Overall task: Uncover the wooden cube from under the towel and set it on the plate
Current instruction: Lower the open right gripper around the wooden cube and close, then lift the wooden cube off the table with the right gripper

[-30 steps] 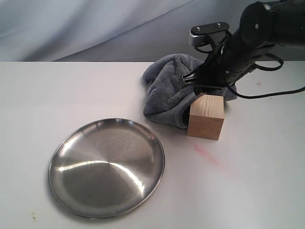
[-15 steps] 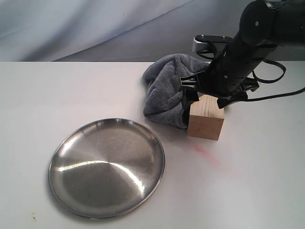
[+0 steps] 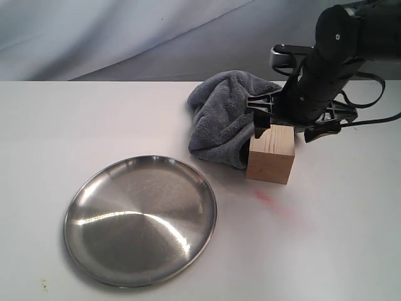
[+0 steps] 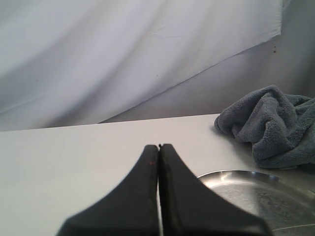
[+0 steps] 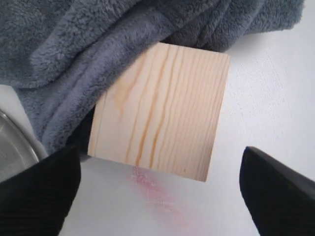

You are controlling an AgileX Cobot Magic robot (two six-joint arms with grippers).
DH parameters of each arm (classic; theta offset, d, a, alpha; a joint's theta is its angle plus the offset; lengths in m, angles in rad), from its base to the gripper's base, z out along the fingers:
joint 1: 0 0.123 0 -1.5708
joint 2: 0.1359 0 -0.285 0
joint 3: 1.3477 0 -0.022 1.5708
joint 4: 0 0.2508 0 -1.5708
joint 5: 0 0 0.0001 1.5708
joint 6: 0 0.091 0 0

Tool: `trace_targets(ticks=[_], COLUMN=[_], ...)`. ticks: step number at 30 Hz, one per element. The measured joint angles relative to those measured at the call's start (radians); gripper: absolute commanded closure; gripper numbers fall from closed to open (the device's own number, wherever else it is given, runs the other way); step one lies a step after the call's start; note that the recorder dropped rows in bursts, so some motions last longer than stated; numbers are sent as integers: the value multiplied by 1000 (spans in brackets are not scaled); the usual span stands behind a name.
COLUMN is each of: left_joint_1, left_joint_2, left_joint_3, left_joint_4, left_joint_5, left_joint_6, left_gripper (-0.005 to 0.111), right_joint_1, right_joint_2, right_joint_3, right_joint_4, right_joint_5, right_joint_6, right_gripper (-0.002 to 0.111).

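The wooden cube (image 3: pixel 270 154) stands bare on the white table, its far side touching the bunched grey-blue towel (image 3: pixel 222 122). In the right wrist view the wooden cube (image 5: pixel 160 110) shows its grain from above, with the towel (image 5: pixel 98 44) behind it. My right gripper (image 3: pixel 291 127) hangs open just above the cube, its fingers (image 5: pixel 34 191) spread wider than the block and holding nothing. The steel plate (image 3: pixel 141 219) lies at the front left, apart from the cube. My left gripper (image 4: pixel 159 147) is shut and empty near the plate's rim (image 4: pixel 236 173), out of the exterior view.
A faint pink smear (image 3: pixel 269 200) marks the table in front of the cube. A pale cloth backdrop (image 3: pixel 125 37) hangs behind the table. A black cable (image 3: pixel 376 119) trails from the right arm over the table's right side.
My right gripper has opened, letting go of the towel, and shifted rightwards over the cube. Towel, cube and plate have stayed put.
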Motion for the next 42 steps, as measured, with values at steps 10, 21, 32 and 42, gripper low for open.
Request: trace_targets(ticks=[10, 21, 32, 42], left_joint_1=[0, 0, 0, 0], left_joint_2=[0, 0, 0, 0], left_joint_3=[0, 0, 0, 0], left_joint_4=[0, 0, 0, 0], left_joint_5=[0, 0, 0, 0], left_joint_6=[0, 0, 0, 0], left_gripper=[107, 107, 107, 107], right_joint_1=[18, 18, 18, 18], right_joint_2=[57, 96, 98, 105], right_joint_3=[0, -1, -1, -1], right_joint_4=[-8, -12, -27, -118], right_joint_5=[-31, -100, -160, -167], right_joint_6=[20, 65, 77, 120], right_gripper=[27, 27, 15, 15])
